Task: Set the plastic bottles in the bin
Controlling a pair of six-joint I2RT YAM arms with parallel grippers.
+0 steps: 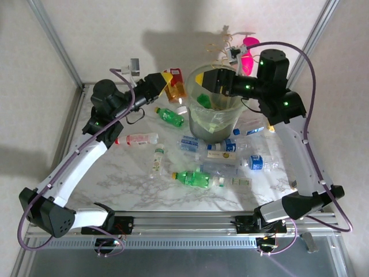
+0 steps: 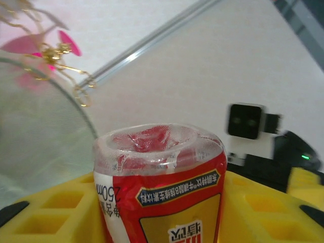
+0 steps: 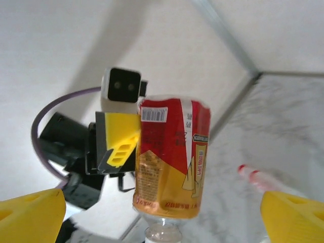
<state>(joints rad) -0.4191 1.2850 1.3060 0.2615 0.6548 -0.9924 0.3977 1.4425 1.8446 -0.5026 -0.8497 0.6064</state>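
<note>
Yellow pads (image 2: 50,212) of the left gripper (image 2: 162,217) are clamped on a red-labelled bottle (image 2: 167,187), whose dimpled base is turned upward. Nearer the arm bases (image 1: 109,222) than either gripper, the other plastic bottles (image 1: 196,179) are strewn flat on the marbled surface (image 1: 132,184), green, blue-labelled and red-labelled ones among them. Just to the right of the left gripper the bin (image 1: 210,134) is stood, lined with a yellowish-green bag (image 1: 220,118), and the held bottle is found beside its rim, outside it. Over the bin's mouth the right gripper (image 1: 203,81) is held with its fingers spread wide apart. Beyond the right gripper, past the bin, a pink-and-gold ornament (image 1: 245,49) is seen.
</note>
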